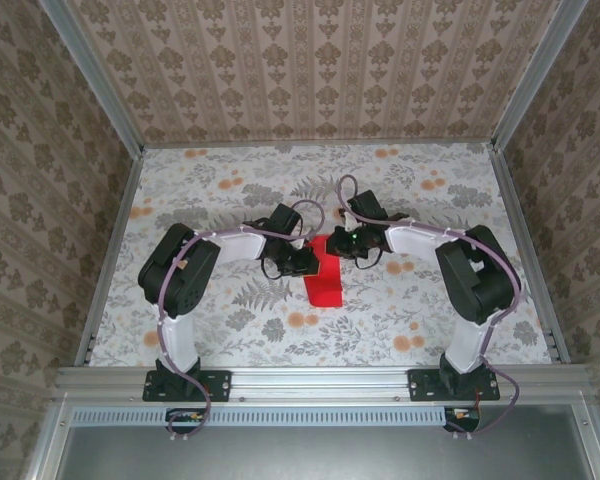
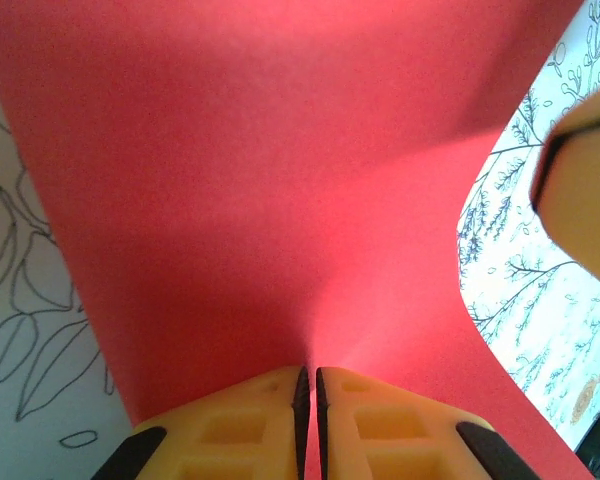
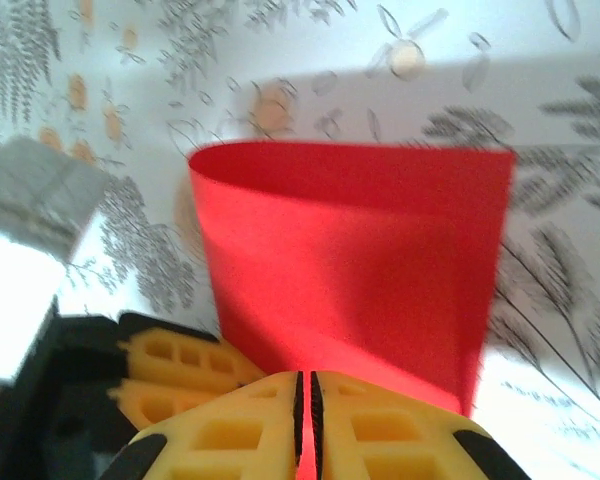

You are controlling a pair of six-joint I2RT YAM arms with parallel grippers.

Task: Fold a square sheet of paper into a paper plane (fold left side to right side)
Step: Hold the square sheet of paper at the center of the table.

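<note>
On the floral bench [image 1: 230, 330], the square sheet of paper [image 1: 325, 285] stretches toward the arm bases [image 1: 185, 382]. The left pincer [image 2: 308, 378] and right pincer [image 3: 303, 380], side by side, clamp its far edge.

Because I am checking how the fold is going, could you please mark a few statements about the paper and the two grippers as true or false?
1. The left gripper is shut on the square sheet of paper. True.
2. The right gripper stands wide open. False: it is shut on the sheet too.
3. The table carries a floral pattern. True.
4. The sheet lies flat on the table. False: it is curved, pinched by both grippers.
</note>
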